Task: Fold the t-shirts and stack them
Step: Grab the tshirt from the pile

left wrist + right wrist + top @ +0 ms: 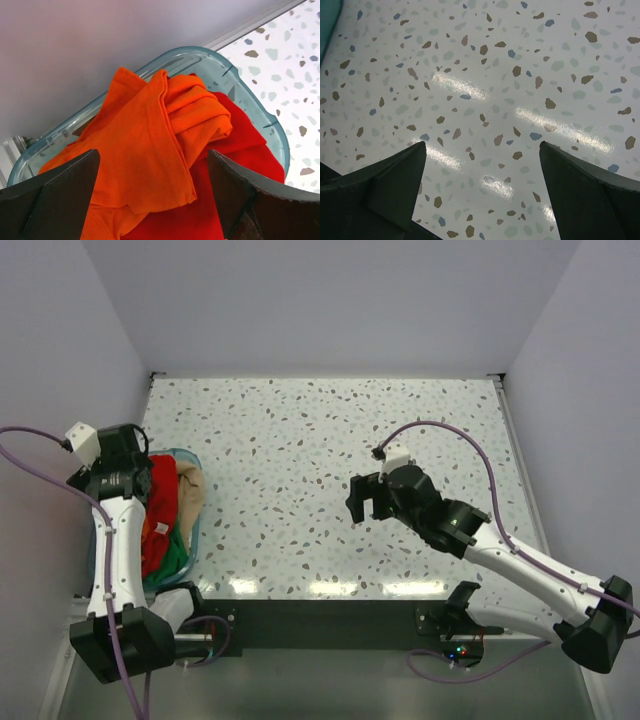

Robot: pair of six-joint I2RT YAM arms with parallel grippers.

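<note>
Crumpled t-shirts fill a translucent teal tub (197, 502) at the table's left edge. The orange t-shirt (150, 145) lies on top of a red one (240, 150) in the left wrist view. From above I see red (163, 495), beige (191, 492) and green (176, 556) cloth. My left gripper (152, 170) is open, its jaws wide on either side of the orange cloth, just above it. My right gripper (366, 502) is open and empty over bare table at centre right (482, 150).
The speckled table (320, 430) is walled on the left, back and right. The tub's rim (260, 120) stands close to the left wall. A dark bar (320, 622) with the arm bases runs along the near edge.
</note>
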